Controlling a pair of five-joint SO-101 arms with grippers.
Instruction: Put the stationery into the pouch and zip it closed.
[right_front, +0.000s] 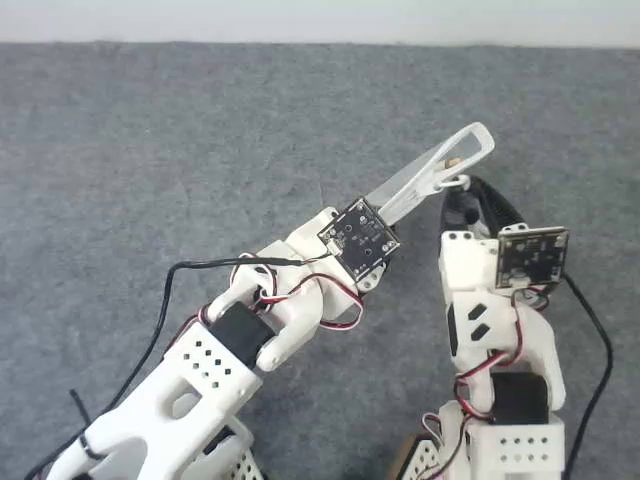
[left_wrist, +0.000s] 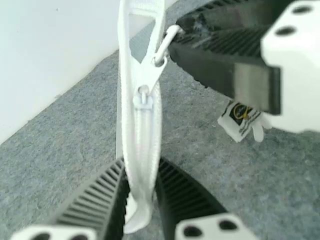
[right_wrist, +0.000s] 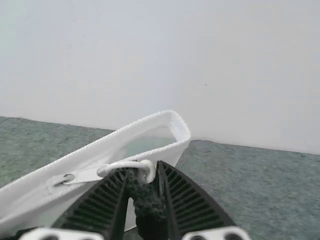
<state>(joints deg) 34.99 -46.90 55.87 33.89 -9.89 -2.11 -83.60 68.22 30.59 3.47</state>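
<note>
Your left gripper (left_wrist: 142, 172) is clamped on one end of the pouch (right_front: 430, 172). Your right gripper (right_wrist: 141, 176) is pinched on the pull ring (right_wrist: 126, 168) near the pouch's other end.

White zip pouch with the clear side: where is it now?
High view: the white zip pouch hangs right of centre between both arms, the left gripper clamping one end and the right gripper pinching its zipper ring.
</note>
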